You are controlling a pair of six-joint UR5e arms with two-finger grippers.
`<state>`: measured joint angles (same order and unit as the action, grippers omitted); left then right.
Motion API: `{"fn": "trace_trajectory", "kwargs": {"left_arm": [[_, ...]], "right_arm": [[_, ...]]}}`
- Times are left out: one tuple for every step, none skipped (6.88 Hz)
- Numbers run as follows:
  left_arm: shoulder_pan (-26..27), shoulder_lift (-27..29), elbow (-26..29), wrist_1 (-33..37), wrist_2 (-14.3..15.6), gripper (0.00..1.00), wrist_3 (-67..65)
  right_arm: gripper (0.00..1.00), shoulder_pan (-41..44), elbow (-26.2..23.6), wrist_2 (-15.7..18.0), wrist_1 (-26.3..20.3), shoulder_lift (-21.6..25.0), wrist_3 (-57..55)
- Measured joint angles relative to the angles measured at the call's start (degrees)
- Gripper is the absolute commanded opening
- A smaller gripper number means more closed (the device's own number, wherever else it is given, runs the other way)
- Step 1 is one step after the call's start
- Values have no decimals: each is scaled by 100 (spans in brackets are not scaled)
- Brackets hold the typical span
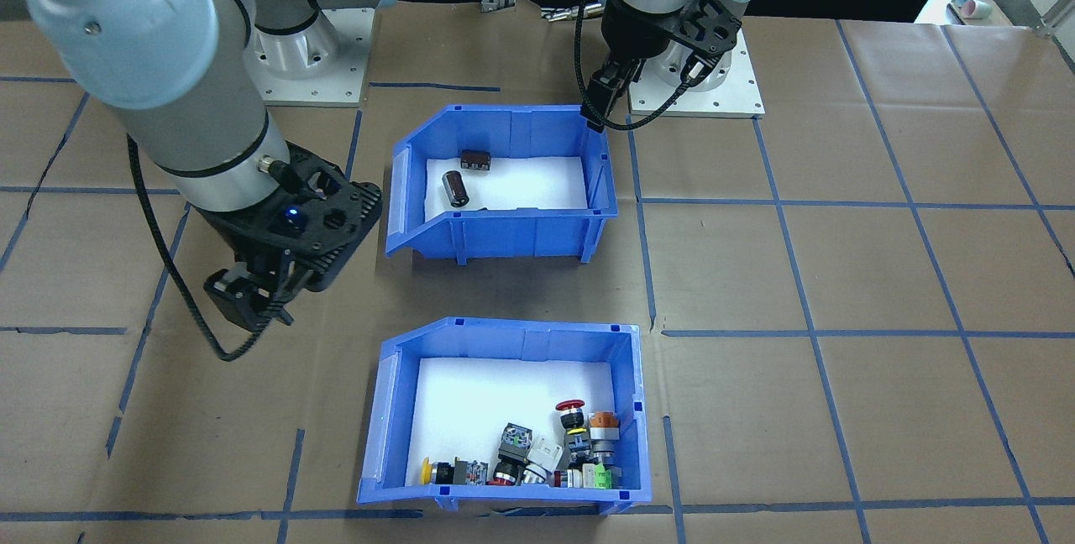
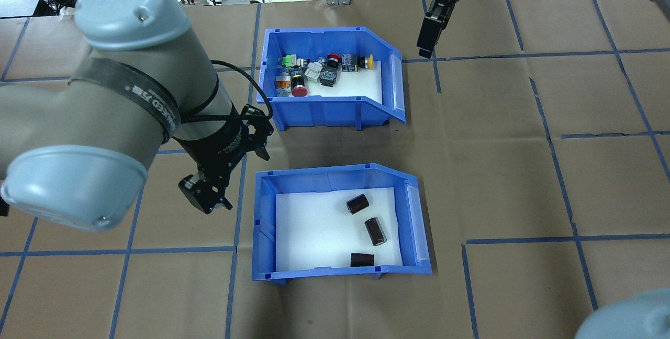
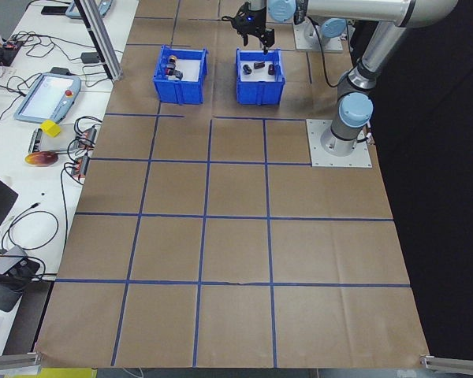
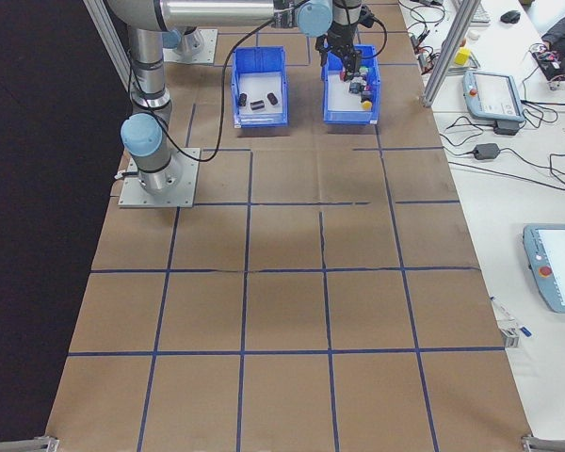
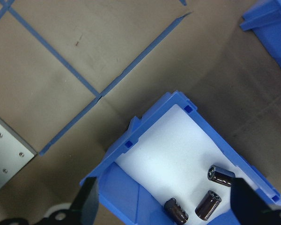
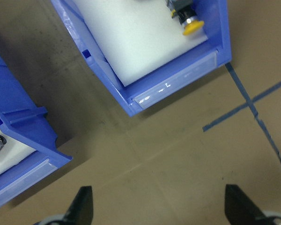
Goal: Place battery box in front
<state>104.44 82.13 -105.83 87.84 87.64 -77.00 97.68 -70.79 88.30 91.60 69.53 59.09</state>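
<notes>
You had the battery box (image 2: pixel 324 178) sitting flat on the table (image 2: pixel 497 171), on the robot's side of the button bin (image 2: pixel 335 111) and well apart from it, so by my reading the move to the front was not yet made. The left gripper (image 2: pixel 207 204) hung just beside the box's closed end. In the left wrist view its fingers (image 5: pixel 88 201) were spread wide to either side of a corner of the box and gripped nothing. The right gripper (image 2: pixel 430 41) was also spread and empty, over bare paper off the button bin's cut-away end. You should have expected the box to be light and stiff: thin moulded plastic with smooth walls that could slip in a shallow pinch. I would judge the best hold to be a deep bite on a full-height wall, one finger inside and one outside. The closed end nearest the left gripper offered that, and the ribs and corners there look to stiffen it. The three cells (image 2: pixel 375 231) lay loose on the foam floor and would probably roll towards the low sloped side if you tipped the box, so a level carry or a slide looked safer.
</notes>
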Motion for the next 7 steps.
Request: {"fn": "trace_trajectory", "kwargs": {"left_arm": [[315, 9, -309, -257, -1, 99, -1040], [606, -5, -593, -577, -56, 99, -2049], [883, -32, -839, -936, -189, 99, -3124], [1128, -50, -1056, -1226, -283, 99, -3958], [1306, -62, -1337, -1667, -308, 99, -4425], [1386, -60, -1674, -2262, -308, 99, -4673], [1419, -49, -1996, -2772, -313, 97, -4826]], "right_arm": [[100, 246, 223, -5, 2, -261, 252], [100, 512, 384, -18, 14, -488, 475], [100, 795, 484, -16, 98, -691, 765], [100, 1053, 520, -8, 259, -880, 959], [100, 1308, 528, 1, 389, -1085, 1039], [100, 1527, 520, 10, 534, -1272, 1048], [100, 1679, 504, 17, 764, -1440, 1017]]}}
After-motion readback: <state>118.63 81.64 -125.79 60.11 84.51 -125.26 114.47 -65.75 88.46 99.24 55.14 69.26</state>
